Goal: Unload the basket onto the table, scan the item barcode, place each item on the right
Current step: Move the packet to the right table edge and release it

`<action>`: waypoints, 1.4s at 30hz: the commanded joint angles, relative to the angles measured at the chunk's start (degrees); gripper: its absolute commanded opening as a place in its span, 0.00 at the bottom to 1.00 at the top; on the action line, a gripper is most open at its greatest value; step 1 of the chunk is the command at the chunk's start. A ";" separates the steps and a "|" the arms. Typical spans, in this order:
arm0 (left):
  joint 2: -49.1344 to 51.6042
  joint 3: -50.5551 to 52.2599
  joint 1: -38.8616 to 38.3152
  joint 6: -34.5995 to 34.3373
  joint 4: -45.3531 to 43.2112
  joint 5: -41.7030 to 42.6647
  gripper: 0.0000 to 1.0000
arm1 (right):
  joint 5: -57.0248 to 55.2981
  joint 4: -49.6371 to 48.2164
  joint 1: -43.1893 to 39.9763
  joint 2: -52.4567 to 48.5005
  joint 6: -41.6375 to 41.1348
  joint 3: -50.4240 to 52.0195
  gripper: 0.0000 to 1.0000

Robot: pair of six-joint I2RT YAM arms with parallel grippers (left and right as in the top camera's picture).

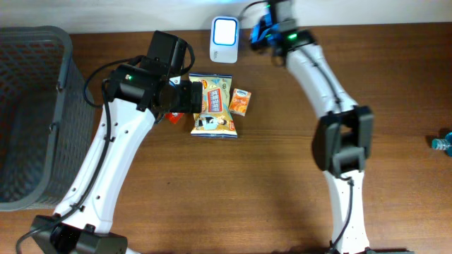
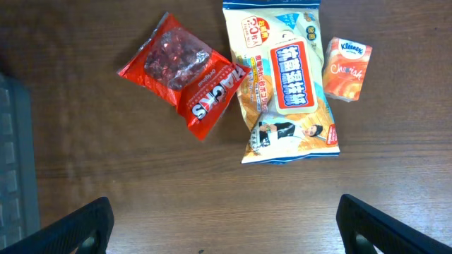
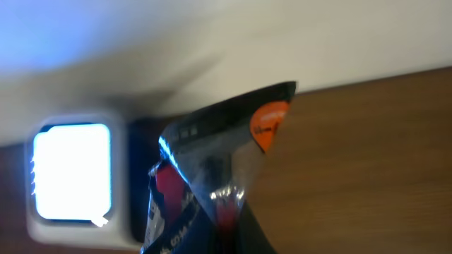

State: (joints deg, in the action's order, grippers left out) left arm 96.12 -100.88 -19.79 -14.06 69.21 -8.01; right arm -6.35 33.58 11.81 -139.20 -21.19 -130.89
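Only the left wrist view shows the red packet (image 2: 185, 81) whole.

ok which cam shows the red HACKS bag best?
Left wrist: the red HACKS bag lies fully in view, label readable. Overhead shows only a red sliver of it beside the left arm. Right wrist does not show it.

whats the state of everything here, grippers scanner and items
scanner, screen lit
left gripper, open, holding nothing
right gripper, shut on dark foil packet beside the scanner
red snack bag, flat on table
yellow snack bag, flat on table
tissue pack, flat on table
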 commanded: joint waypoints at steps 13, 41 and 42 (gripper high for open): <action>0.31 -0.37 0.09 0.90 -0.07 -0.39 0.99 | -6.36 27.15 -36.59 7.61 -3.76 -3.37 0.04; 0.31 -0.37 0.09 0.90 -0.07 -0.39 0.99 | -8.85 21.07 -56.04 7.56 -4.09 12.11 0.53; 0.31 -0.37 0.09 0.90 -0.07 -0.39 0.99 | -8.68 21.64 -56.02 7.58 -4.09 12.11 0.55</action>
State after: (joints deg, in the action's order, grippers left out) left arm 96.12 -100.88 -19.79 -14.06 69.21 -7.99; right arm -13.98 54.02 -43.92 -132.90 -26.79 -119.00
